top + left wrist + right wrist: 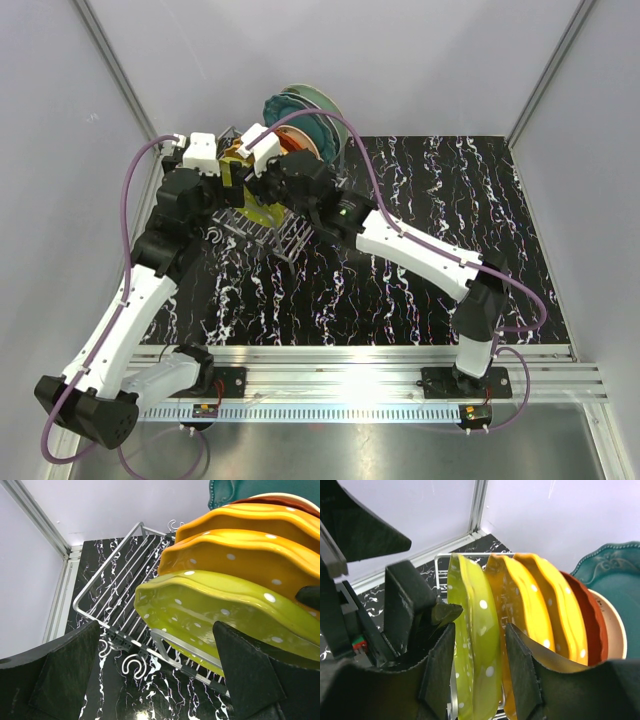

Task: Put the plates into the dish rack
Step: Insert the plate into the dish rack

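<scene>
Several plates stand on edge in the silver wire dish rack (pixel 110 570). The dotted lime green plate (pixel 477 630) is at the near end, then two dotted orange-yellow plates (pixel 515 600), a red-orange one (pixel 590 625), a cream-centred one (pixel 615 630) and a dark teal one (pixel 615 570). My right gripper (pixel 480 650) straddles the lime plate's rim, jaws open, with slim gaps on both sides. My left gripper (pixel 155 670) hangs wide open and empty just off the rack's near end, beside the lime plate (pixel 210 610). From above, both grippers crowd the rack (pixel 262 228).
The rack stands at the back left of the black marbled table (pixel 450 200), close to the left wall (pixel 60 150). Wire hooks (pixel 131 666) jut from the rack's near rail. My left arm's finger (pixel 405 600) sits right beside the right gripper.
</scene>
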Robot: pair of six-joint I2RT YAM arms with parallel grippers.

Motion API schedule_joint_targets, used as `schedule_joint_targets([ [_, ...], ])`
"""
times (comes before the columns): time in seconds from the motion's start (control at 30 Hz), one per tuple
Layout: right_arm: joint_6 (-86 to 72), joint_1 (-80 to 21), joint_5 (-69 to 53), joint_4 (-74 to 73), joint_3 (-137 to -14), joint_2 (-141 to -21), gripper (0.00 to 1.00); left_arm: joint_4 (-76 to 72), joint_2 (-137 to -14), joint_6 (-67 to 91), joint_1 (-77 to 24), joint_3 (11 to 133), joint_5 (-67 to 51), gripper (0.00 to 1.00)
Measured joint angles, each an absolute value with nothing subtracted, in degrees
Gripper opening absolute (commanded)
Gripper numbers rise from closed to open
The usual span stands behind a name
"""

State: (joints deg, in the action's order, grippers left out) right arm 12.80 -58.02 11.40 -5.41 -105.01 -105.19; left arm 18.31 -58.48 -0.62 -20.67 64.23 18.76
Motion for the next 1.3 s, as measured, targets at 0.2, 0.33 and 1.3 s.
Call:
schedule_joint_targets([
  [0.2, 12.56, -58.02, 11.42, -5.41, -105.78, -105.19, 0.54, 18.28, -58.37, -0.62, -20.60, 64.10, 19.27, 0.99],
  [0.33, 12.01, -58.02, 11.38, -5.37, -105.84, -105.19, 0.60, 18.28, -58.11, -0.64, -20.56, 64.05, 19.59, 0.99],
  [1.3, 5.02, -53.74, 16.62, -9.82, -91.31, -80.79, 0.94, 14.44, -47.33, -0.25, -20.34, 60.18, 17.87, 0.99],
])
